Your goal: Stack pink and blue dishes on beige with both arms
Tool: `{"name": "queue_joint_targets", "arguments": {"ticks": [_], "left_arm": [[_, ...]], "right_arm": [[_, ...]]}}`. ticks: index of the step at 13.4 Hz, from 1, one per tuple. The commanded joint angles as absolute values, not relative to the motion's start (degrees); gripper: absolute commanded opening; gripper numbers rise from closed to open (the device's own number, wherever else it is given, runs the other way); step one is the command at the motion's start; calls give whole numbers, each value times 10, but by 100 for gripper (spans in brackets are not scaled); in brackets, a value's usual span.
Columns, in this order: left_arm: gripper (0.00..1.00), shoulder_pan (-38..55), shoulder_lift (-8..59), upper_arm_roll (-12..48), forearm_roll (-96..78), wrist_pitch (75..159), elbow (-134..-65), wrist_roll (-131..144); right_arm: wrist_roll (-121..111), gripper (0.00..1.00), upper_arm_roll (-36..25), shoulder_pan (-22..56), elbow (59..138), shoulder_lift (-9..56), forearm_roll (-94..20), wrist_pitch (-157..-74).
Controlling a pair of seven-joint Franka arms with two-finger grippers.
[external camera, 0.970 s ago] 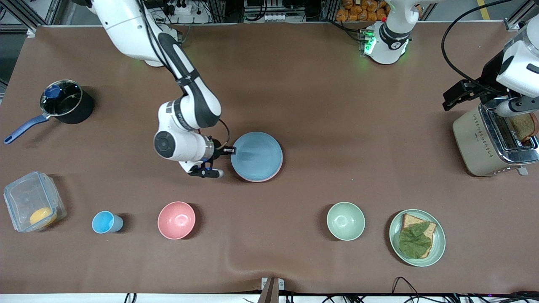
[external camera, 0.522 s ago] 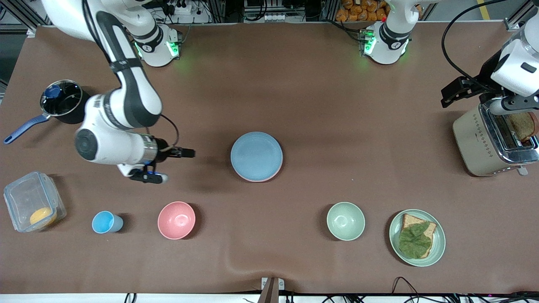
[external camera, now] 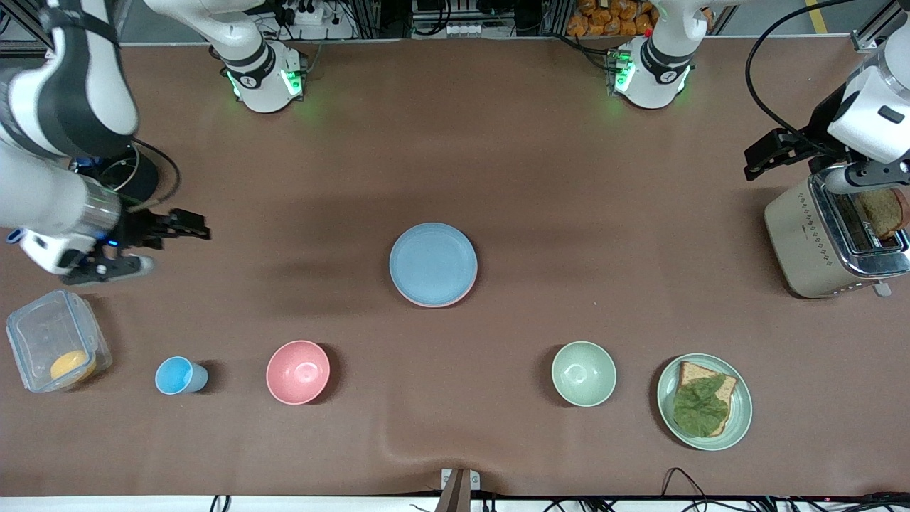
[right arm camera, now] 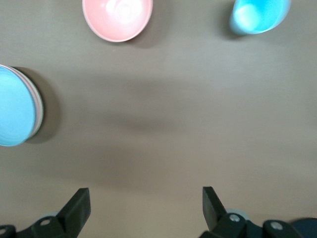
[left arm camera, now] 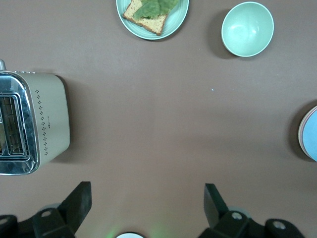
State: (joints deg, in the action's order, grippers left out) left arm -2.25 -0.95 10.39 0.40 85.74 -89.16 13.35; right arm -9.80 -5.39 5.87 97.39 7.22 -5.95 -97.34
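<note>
Both arms: glossy white shells with black bands at the joints. Bases round, white, black ring, lit green at the sides. Right arm (external camera: 64,107): broad black stripe along the link, silver metal cuff at the wrist, thin black cable looping beside it, blue light near the black right gripper (external camera: 186,226). Left arm (external camera: 871,117): white wrist housing, black bracket, thick black cable arching above. Fingers (left arm camera: 78,204) matte black, wedge-shaped.

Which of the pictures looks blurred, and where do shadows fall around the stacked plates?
Right wrist view: softly blurred, most at the blue cup. Front view: sharp; broad faint shadows darken the table beside the blue plate. Left wrist view: sharp, dark shadow beside the toaster.
</note>
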Motion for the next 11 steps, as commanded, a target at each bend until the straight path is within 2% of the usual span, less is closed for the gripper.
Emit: {"name": "queue_joint_targets", "arguments": {"ticks": [1,4,11], "left_arm": [[100,-25,-12,105,5,846,-885,121],[100,-25,-14,104,4,846,-885,120],[100,-25,-14,105,5,846,-878,120]], "right_arm": [[-99,100,-39,52,935,44,2,-924],[-99,100,-39,37,877,44,12,-857],[-82,100,-33,21,875,24,12,-853]]}}
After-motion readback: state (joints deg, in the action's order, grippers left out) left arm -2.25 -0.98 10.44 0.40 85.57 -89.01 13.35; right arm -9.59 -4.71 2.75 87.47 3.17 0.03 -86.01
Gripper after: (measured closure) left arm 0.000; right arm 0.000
